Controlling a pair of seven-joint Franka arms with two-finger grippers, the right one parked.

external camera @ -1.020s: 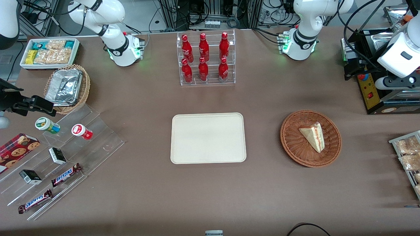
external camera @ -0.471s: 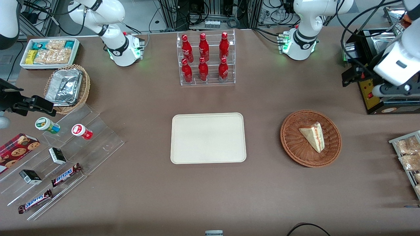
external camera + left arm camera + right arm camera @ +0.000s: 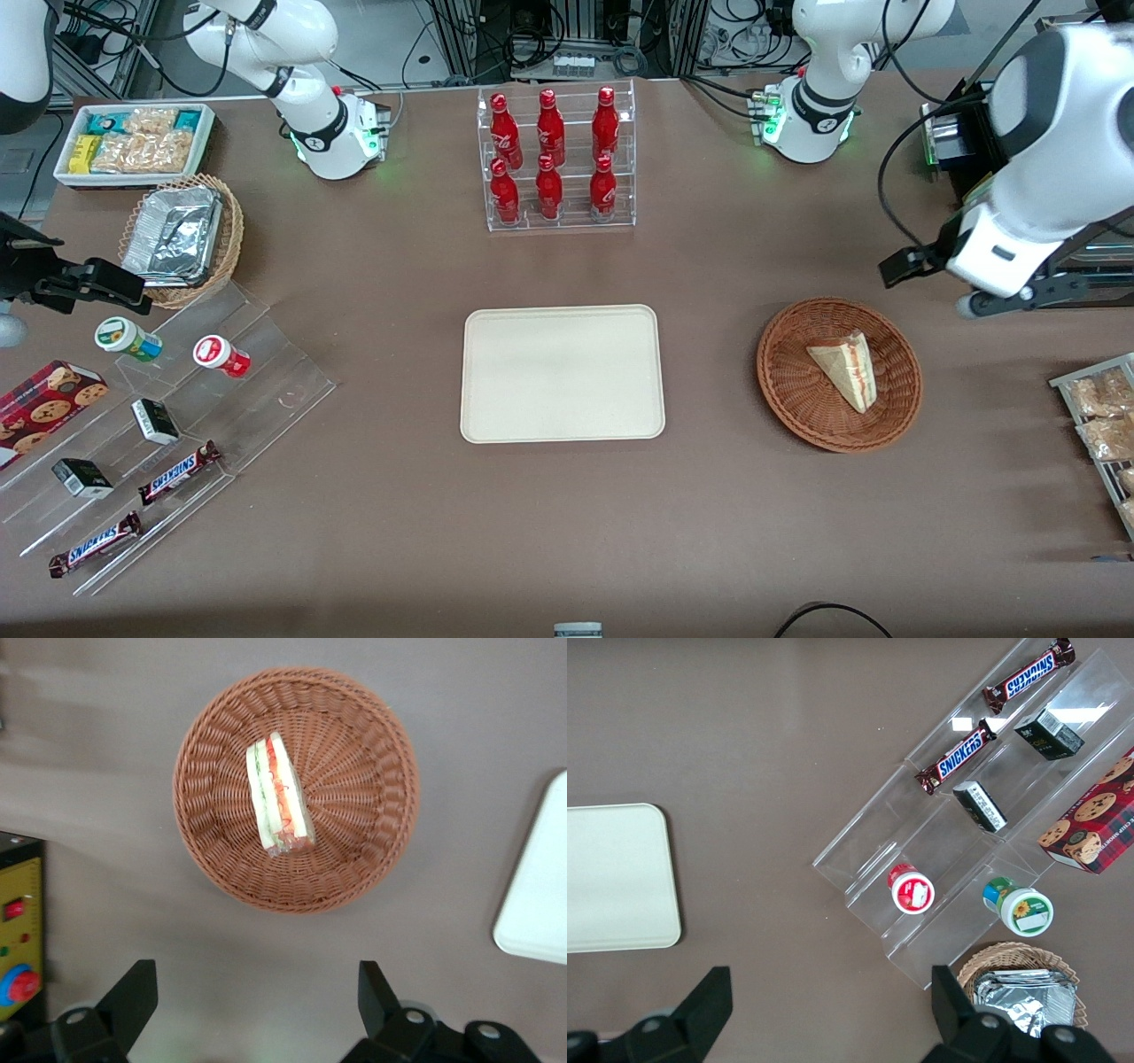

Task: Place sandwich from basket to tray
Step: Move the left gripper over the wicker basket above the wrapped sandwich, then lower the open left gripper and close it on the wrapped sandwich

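Note:
The sandwich (image 3: 846, 368) (image 3: 279, 796), a pale wedge with red, white and green layers, lies in the round reddish-brown wicker basket (image 3: 788, 390) (image 3: 372, 771). The cream tray (image 3: 562, 373) (image 3: 540, 895) rests flat beside the basket, toward the table's middle, with nothing on it. My left gripper (image 3: 1010, 297) (image 3: 254, 1001) hangs high above the table, farther from the front camera than the basket and a little toward the working arm's end. Its two black fingers (image 3: 133, 992) stand wide open with only bare table between them, apart from the basket.
A yellow control box (image 3: 19, 930) sits on the table close to the gripper. A wire rack of snack bags (image 3: 1103, 416) lies at the working arm's end. A clear rack of red bottles (image 3: 554, 159) stands farther back than the tray.
The left arm has swung in from the table's end toward the basket and nearer the front camera. Sandwich, basket and tray have not moved.

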